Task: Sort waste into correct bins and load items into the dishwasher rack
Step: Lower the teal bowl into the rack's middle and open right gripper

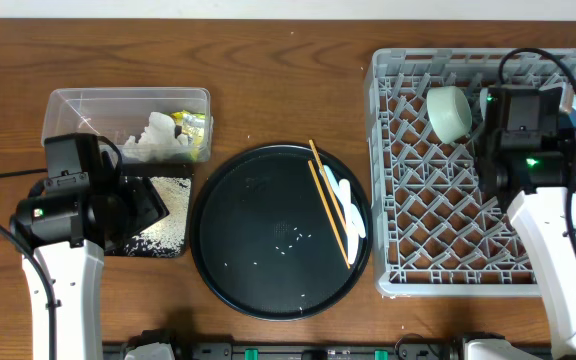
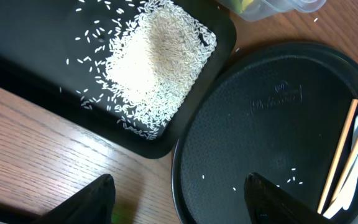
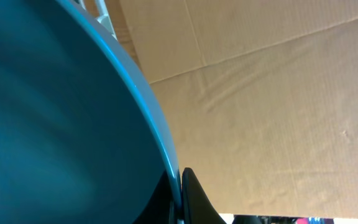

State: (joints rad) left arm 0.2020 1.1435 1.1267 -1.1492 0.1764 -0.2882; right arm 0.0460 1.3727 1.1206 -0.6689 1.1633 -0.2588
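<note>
My right gripper (image 3: 178, 186) is shut on the rim of the small light-blue bowl (image 3: 55, 112), one finger inside it and one outside. Overhead, that bowl (image 1: 451, 110) hangs tilted over the back of the grey dishwasher rack (image 1: 438, 220) (image 1: 480, 112), beside the right gripper. My left gripper (image 2: 179, 193) stands open with nothing in it, over the seam between the shallow black tray (image 2: 36, 56) and the round black tray (image 2: 272, 124). A heap of white rice (image 2: 154, 62) lies on the shallow tray. Chopsticks (image 1: 328, 205) and a white spoon (image 1: 346, 210) rest on the round tray.
The clear tub (image 1: 128, 120) at the back left holds crumpled white napkins (image 1: 153, 140) and a yellow-green wrapper (image 1: 193, 125). A few loose rice grains (image 1: 288, 235) dot the round tray. Brown cardboard fills the background of the right wrist view.
</note>
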